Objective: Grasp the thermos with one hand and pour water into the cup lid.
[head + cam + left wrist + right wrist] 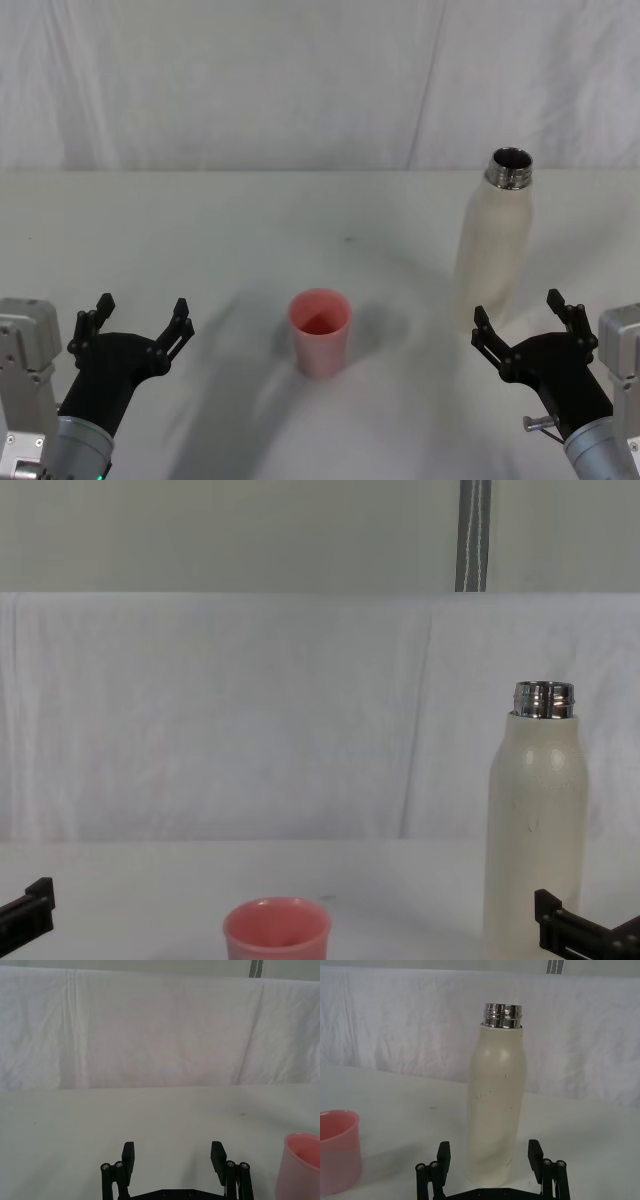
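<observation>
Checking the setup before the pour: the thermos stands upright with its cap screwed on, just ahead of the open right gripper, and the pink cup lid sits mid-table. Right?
Not quite: the thermos has no cap on; the right wrist view shows its bare threaded steel neck, open. It does stand upright just ahead of the open right gripper, with the cup lid mid-table.

No words, labels, brand marks or numbers can be read anywhere. The bottle (496, 1105) has a plain cream side with only a few faint scuffs and a tiny dark mark near its base, too small to make out. The pink cup (320, 331) is bare, and so is the white cloth (250, 710) behind
</observation>
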Available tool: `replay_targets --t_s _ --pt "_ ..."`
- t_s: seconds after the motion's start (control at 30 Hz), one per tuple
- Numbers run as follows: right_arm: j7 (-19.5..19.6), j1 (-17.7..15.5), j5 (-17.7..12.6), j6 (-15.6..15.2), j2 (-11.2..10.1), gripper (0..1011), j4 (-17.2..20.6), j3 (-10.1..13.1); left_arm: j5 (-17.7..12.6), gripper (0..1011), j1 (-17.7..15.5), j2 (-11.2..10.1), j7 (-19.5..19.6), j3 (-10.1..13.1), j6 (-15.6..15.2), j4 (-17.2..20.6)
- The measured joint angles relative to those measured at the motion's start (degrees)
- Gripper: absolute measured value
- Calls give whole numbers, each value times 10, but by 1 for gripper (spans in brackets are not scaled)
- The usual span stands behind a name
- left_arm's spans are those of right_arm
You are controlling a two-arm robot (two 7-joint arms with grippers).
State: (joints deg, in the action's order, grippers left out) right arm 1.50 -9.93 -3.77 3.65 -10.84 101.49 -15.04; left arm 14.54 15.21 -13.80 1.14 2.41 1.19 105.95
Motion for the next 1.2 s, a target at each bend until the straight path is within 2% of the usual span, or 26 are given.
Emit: replay_targets --t_s 0.2,0.4,0.63,0.87,1.2 --pt "-4 -1 -3 0 2 1001 -1 3 0 1001 0 0 0 0 0 0" --pt "-32 -9 -34 2 13 1001 -5 23 0 1001 0 0 0 0 0 0" --pt "-54 -11 -53 1 22 1001 -7 39 0 1001 0 0 0 0 0 0" --pt "-79 4 -61 -7 27 1001 -17 50 0 1001 0 0 0 0 0 0" --pt "-99 32 -61 -17 29 1001 -44 52 0 1001 0 0 0 0 0 0"
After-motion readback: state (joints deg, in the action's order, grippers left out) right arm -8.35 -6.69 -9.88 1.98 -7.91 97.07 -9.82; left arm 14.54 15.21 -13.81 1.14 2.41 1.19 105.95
